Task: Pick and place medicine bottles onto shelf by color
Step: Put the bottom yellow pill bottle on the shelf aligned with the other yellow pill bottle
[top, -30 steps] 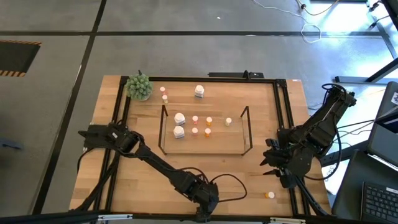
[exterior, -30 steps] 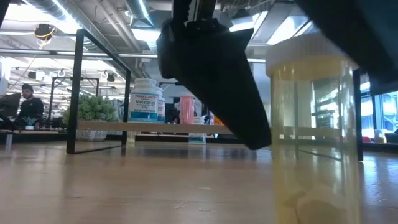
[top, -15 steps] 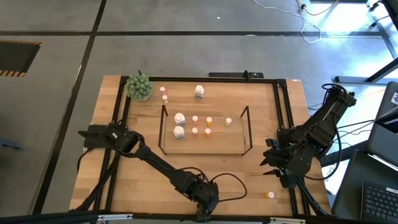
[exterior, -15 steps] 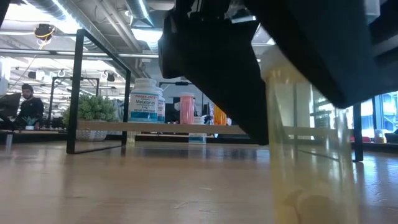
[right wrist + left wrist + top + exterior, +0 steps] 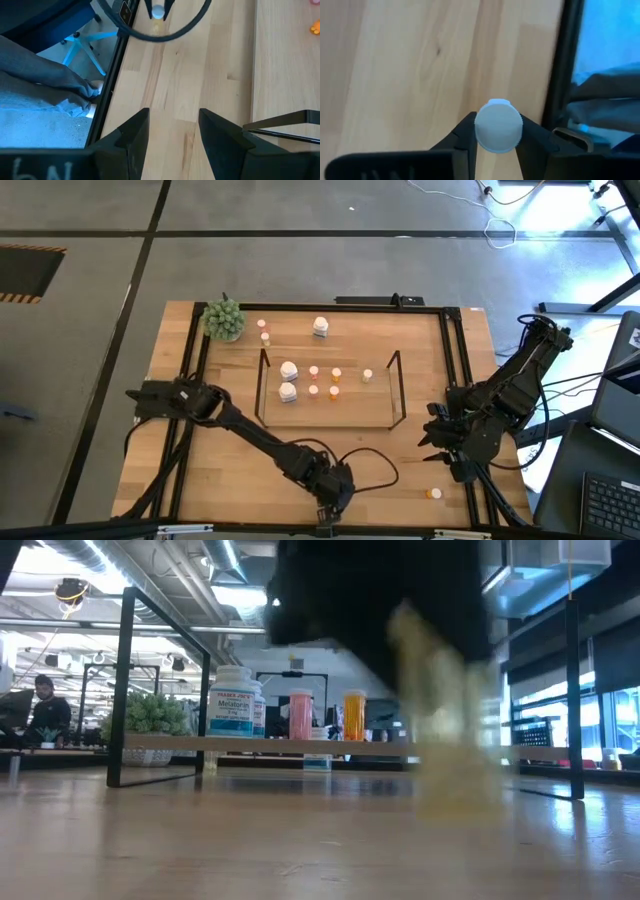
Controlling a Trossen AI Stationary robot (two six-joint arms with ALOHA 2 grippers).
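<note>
My left hand (image 5: 497, 134) is at the near edge of the bench (image 5: 240, 480), well apart from the shelf (image 5: 330, 423), and it is clamped on a pale yellow medicine bottle (image 5: 445, 710). From my wrist I see its white cap (image 5: 498, 125) seated between my two fingers (image 5: 462, 135), which press it from either side. In the low view the bottle shows only as a cream smear under my dark hand, so I cannot tell whether its base is on the wood or clear of it.

I judge it light and stiff: clear thin plastic, mostly empty. The smooth round wall could twist or slide out, so the ridged cap is the better place to hold. A moderate squeeze should do.

On the shelf stand two larger white bottles (image 5: 288, 370), two pink ones (image 5: 300, 715), two orange ones (image 5: 354, 715) and a cream one (image 5: 367, 375), which looks the likely neighbour for mine.

My right hand (image 5: 170, 127) waits at the right side of the bench, its fingers spread with nothing between them.
</note>
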